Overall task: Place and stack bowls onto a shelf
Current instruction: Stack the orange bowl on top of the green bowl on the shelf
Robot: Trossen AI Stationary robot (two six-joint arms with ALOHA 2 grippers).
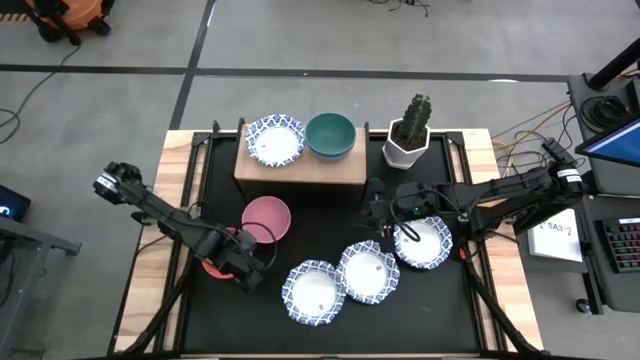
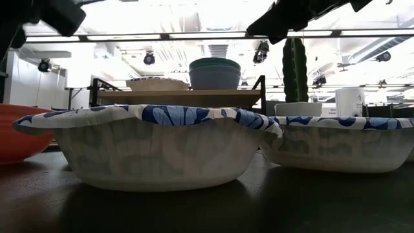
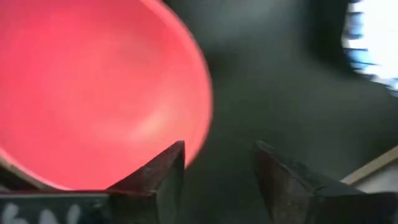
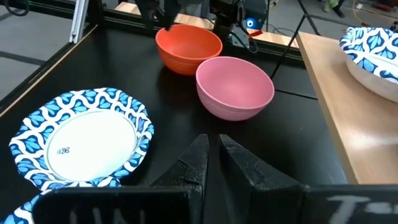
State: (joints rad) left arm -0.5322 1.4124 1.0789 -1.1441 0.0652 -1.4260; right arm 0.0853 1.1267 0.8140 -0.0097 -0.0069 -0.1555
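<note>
On the shelf (image 1: 300,170) sit one white blue-rimmed bowl (image 1: 275,140) and a green bowl nested in a blue one (image 1: 330,136), which also shows in the low view (image 2: 215,72). The pink bowl (image 1: 266,218) and red bowl (image 1: 218,258) stand on the black tabletop. Three more patterned bowls (image 1: 315,291) (image 1: 368,271) (image 1: 423,243) lie near the front. My left gripper (image 3: 217,165) is open at the red bowl's rim (image 3: 202,118), one finger over the inside and one over the table. My right gripper (image 4: 213,152) is shut, above the table between the pink bowl (image 4: 235,86) and a patterned bowl (image 4: 81,143). My left gripper stands open astride the red bowl's rim (image 3: 198,146), slanting down from the table's left side. Whether either finger touches the bowl I cannot tell. The bowl rests on the table.
A white faceted pot with a cactus (image 1: 408,140) stands just right of the shelf, close behind my right arm. The shelf's right third (image 1: 345,172) is bare wood in front of the stacked bowls. Wooden table edges (image 1: 150,280) run along both sides.
</note>
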